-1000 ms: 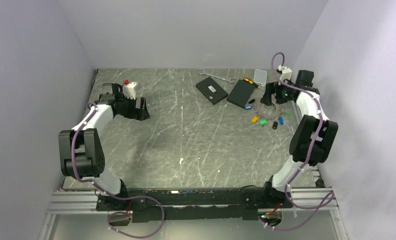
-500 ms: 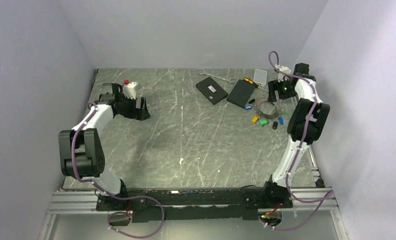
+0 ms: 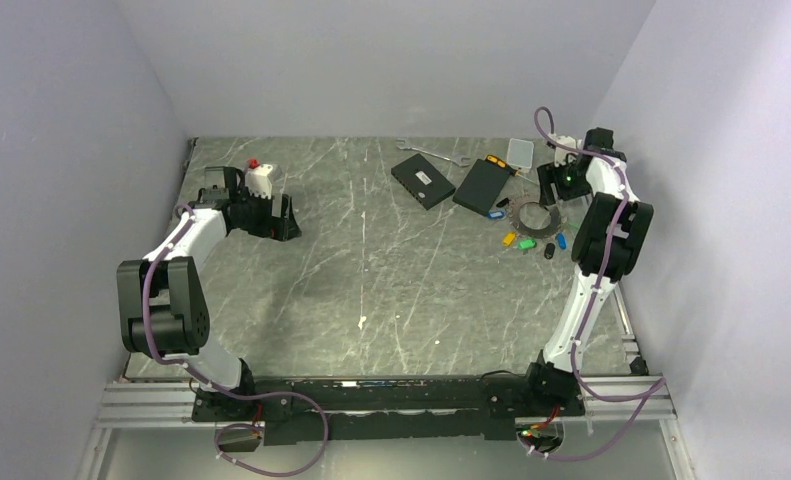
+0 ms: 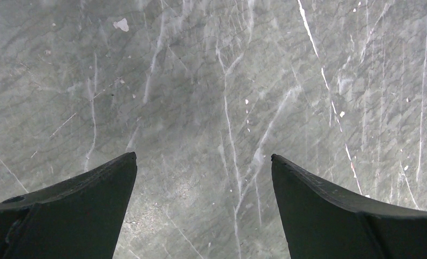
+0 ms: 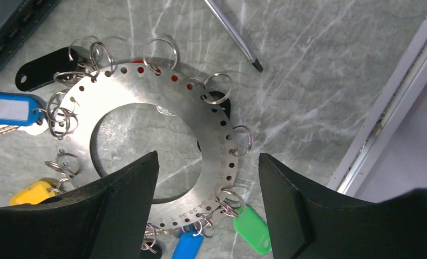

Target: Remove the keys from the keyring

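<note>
The keyring (image 5: 200, 108) is a flat silver disc with a wide hole, numbered holes round its rim and small split rings. It lies on the table at the far right (image 3: 531, 217). Keys hang on it by coloured tags: green (image 5: 252, 229), blue (image 5: 188, 245), another blue (image 5: 6, 108), yellow (image 5: 33, 192) and black (image 5: 43, 67). My right gripper (image 5: 208, 156) is open and hovers above the disc's right side, holding nothing; it also shows in the top view (image 3: 554, 185). My left gripper (image 4: 203, 156) is open and empty over bare table at the far left (image 3: 283, 218).
Two flat black boxes (image 3: 422, 181) (image 3: 482, 185) lie left of the keyring. A silver wrench (image 3: 431, 152) and a small clear case (image 3: 519, 151) lie at the back. A screwdriver tip (image 5: 232, 35) lies beyond the disc. The table's right edge rail (image 5: 384, 108) is close.
My right arm has come down toward the table, with its gripper still over the keyring. The left arm has not moved.
</note>
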Robot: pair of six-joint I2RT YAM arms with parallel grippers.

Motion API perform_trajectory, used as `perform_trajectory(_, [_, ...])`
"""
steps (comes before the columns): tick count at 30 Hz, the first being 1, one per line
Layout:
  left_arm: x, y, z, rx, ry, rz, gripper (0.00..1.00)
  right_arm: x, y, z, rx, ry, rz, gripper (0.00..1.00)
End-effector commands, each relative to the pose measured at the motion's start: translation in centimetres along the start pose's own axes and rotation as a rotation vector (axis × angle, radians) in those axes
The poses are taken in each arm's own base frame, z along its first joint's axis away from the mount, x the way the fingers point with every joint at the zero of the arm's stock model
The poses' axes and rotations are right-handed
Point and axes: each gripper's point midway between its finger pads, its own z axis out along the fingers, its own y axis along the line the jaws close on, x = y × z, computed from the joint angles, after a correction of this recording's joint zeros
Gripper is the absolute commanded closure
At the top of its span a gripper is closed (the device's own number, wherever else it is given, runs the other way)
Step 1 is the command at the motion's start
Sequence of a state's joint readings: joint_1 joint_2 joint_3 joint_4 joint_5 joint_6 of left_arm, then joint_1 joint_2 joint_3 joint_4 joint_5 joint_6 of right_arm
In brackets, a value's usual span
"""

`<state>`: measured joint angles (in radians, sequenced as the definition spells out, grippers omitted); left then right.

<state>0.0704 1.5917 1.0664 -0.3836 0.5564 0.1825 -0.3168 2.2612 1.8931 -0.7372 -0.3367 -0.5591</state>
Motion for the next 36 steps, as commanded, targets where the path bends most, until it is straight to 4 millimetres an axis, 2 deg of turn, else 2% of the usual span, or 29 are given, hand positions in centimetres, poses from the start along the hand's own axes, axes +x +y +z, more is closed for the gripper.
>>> perform_trajectory(1, [-1.7, -0.6, -1.0, 0.012, -0.053, 0.044, 0.01, 0.0, -1.3, -0.4, 0.050, 0.007, 0.003, 0.29])
perform_trajectory(5, [-1.7, -0.6, -0.9, 0.012, -0.052, 0.042, 0.01, 1.0, -1.5, 0.5, 0.053, 0.031, 0.016, 0.31])
perform_trajectory(11, [-1.7, -0.5, -1.0, 0.008, -0.053, 0.041, 0.01, 1.4, -1.6, 1.7, 0.047, 0.044, 0.041, 0.36])
perform_trajectory(18, [-1.8, -0.4, -1.0, -0.001, -0.056, 0.039, 0.01, 2.8, -1.3, 3.0, 0.044, 0.090, 0.046, 0.45])
perform_trajectory(22, [-1.9, -0.3, -1.0, -0.011, -0.059, 0.038, 0.01, 3.4, -0.9, 3.1, 0.060, 0.113, 0.020, 0.53])
perform_trajectory(28, [-2.0, -0.3, -1.1, -0.012, -0.062, 0.040, 0.01, 2.9, -0.7, 1.3, 0.084, 0.106, -0.015, 0.67])
perform_trajectory(32, [-2.1, -0.5, -1.2, -0.003, -0.064, 0.038, 0.01, 2.0, -0.5, -1.1, 0.119, 0.064, -0.052, 0.74])
perform_trajectory(36, [-2.3, -0.7, -1.4, 0.003, -0.070, 0.040, 0.01, 1.2, 0.5, -3.9, 0.124, 0.015, -0.090, 0.80])
